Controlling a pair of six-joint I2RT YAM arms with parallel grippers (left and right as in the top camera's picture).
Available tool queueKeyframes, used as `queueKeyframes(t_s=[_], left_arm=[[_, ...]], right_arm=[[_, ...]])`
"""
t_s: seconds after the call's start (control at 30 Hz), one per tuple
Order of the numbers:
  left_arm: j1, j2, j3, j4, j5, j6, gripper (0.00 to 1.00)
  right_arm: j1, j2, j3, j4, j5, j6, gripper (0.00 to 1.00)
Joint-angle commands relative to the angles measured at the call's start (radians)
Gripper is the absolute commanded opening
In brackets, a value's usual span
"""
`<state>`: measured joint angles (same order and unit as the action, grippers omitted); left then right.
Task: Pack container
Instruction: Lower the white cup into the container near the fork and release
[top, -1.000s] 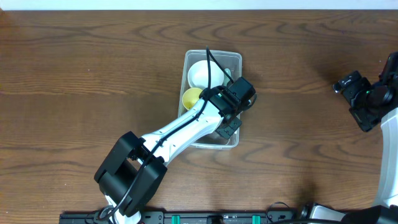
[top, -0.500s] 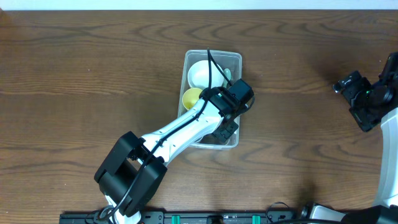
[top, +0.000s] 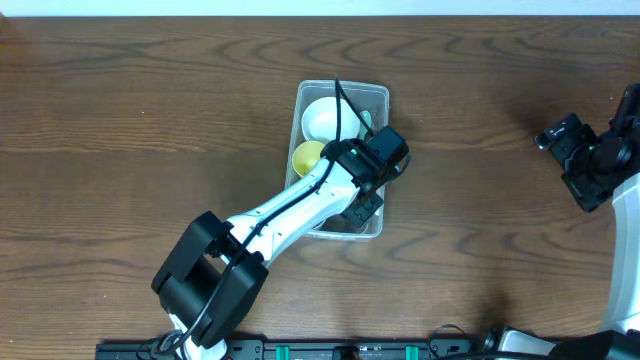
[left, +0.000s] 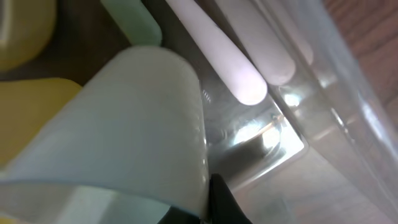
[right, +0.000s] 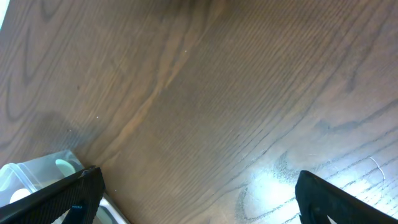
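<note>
The clear container (top: 378, 95) sits at the centre of the overhead picture, with a white bowl (top: 322, 118) and a yellow bowl (top: 306, 155) along its left side. The left gripper (top: 366, 204) is down in its lower right part, pinched tight on the rim of a pale cup (left: 124, 124). At the right edge, the right gripper (right: 199, 199) hangs over the table (top: 120, 150) with its fingers spread wide and nothing in them.

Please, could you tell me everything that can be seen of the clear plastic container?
The container is a clear plastic rectangular tub with rounded corners and a rim. It stands open on the wooden table, near its middle. Inside are a white bowl at the far end, a yellow bowl next to it, and white handles along one wall. The left hand reaches into its near end.
</note>
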<state>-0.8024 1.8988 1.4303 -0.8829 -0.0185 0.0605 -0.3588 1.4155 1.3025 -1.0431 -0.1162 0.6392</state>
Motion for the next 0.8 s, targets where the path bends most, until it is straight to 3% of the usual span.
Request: queueKeyframes(t_s=[0.0, 0.43, 0.77], left_arm=[[-0.002, 0.001, 0.063, -0.013, -0.047, 0.015, 0.06], [-0.002, 0.001, 0.108, -0.142, -0.046, 0.042, 0.06], [-0.003, 0.001, 0.108, -0.147, -0.016, 0.044, 0.06]], right_arm=[[-0.008, 0.003, 0.006, 0.0, 0.0, -0.005, 0.99], [-0.008, 0.003, 0.006, 0.0, 0.0, -0.005, 0.99], [-0.008, 0.003, 0.006, 0.0, 0.0, -0.005, 0.99]])
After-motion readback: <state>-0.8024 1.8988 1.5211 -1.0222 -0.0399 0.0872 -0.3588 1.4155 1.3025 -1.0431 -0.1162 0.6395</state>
